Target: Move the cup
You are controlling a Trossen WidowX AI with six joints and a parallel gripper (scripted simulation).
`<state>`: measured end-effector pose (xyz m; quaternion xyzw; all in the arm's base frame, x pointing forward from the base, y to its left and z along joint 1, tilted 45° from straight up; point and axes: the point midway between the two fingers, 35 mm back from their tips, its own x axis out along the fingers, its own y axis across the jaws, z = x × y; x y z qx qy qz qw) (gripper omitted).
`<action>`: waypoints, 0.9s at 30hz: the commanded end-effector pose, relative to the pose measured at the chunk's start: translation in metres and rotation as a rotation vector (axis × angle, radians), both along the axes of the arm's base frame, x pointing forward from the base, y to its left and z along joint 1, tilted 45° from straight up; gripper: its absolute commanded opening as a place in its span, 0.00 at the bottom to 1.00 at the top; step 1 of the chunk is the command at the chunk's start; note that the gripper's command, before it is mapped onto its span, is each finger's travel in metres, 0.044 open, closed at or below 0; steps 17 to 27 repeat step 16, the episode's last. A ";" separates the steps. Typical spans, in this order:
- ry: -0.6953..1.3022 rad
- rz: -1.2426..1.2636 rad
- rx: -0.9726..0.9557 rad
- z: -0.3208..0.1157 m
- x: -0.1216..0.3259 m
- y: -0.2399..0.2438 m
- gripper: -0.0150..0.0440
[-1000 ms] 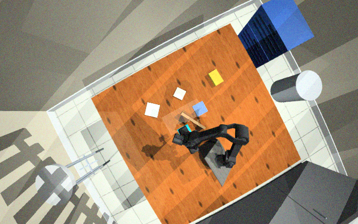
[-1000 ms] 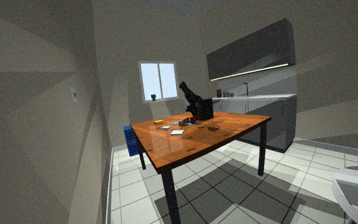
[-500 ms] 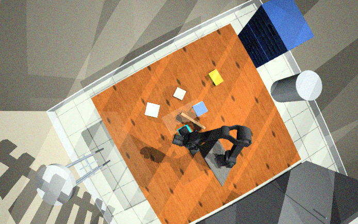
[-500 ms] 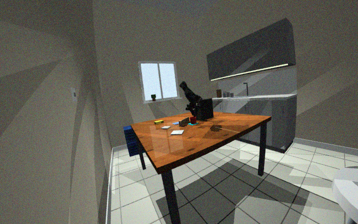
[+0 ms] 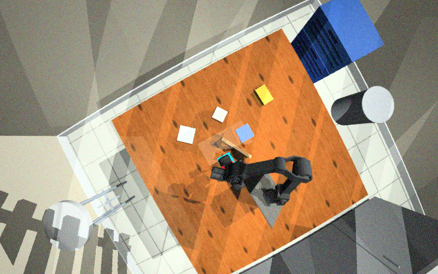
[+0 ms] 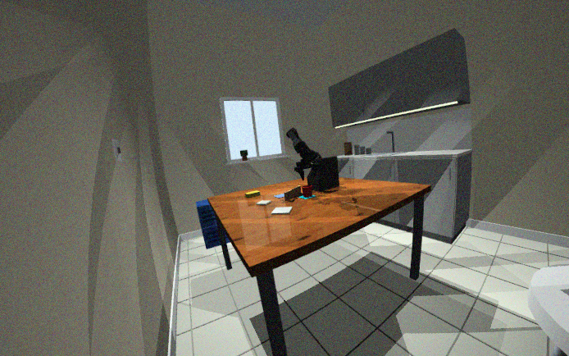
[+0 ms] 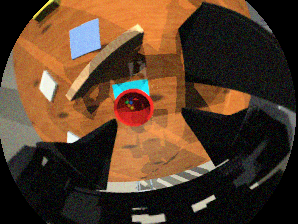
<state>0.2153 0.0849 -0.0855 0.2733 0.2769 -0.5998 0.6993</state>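
Wrist view: red cup on the bright blue-green pad, pincer wide open

From far away, I see the red cup (image 5: 223, 167) (image 6: 307, 190) (image 7: 134, 121) standing upright on the blue-green pad (image 5: 229, 154) (image 6: 311, 197) (image 7: 131, 87). Little marbles (image 7: 130, 104) sit down inside it; I can make out blue, green and yellow ones. My pincer (image 5: 224, 168) (image 6: 302, 179) (image 7: 149, 116) is wide open and holds nothing. From the side, I see its tips up above the cup.

A thin, curved tan board (image 5: 236, 147) (image 6: 293, 193) (image 7: 102, 62) stands on its edge near the cup. On the board's other side lies the soft blue pad (image 5: 244, 132) (image 6: 279, 196) (image 7: 85, 39), with nothing on it. Farther out I see a small white square (image 5: 219, 114) (image 6: 263, 203) and a bigger white square (image 5: 186, 134) (image 6: 281, 210), both lying flat. A yellow block (image 5: 264, 94) (image 6: 252, 193) (image 7: 46, 9) is well apart from the cup.

All of these are on the orange-brown wooden table (image 5: 322, 145) (image 6: 335, 218) (image 7: 160, 15). My black arm (image 5: 263, 168) (image 6: 305, 152) bends over it from a gray plate (image 5: 272, 223). Past one corner of the table is a big blue box (image 5: 351, 29) (image 6: 211, 228).
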 end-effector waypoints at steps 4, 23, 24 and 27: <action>-0.006 -0.004 0.011 0.025 -0.004 0.024 1.00; -0.008 0.004 0.009 0.023 -0.002 0.022 1.00; -0.008 0.004 0.009 0.023 -0.002 0.022 1.00; -0.008 0.004 0.009 0.023 -0.002 0.022 1.00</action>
